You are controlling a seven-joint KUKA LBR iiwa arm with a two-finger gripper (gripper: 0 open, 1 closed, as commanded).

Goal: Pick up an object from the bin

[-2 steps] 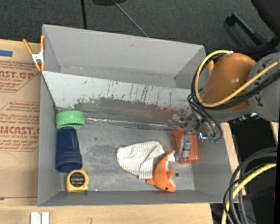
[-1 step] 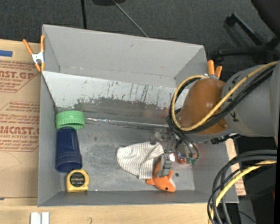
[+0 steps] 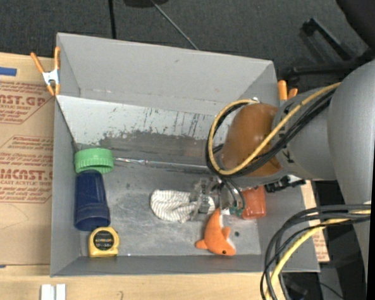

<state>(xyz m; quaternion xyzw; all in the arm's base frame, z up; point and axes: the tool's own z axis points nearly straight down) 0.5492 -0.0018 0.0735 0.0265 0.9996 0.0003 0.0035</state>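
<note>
Tool [image 3: 205, 202] sits low in the grey bin [image 3: 147, 86], touching the right end of a white knitted cloth bundle [image 3: 170, 205]; how far it is open, I cannot tell. Right of the cloth, just below the tool, lies an orange toy fish [image 3: 219, 238], with a red-orange block [image 3: 255, 205] further right. Well left of the cloth lie a blue bottle with a green cap [image 3: 90, 194] and a yellow tape measure [image 3: 103, 241].
</note>
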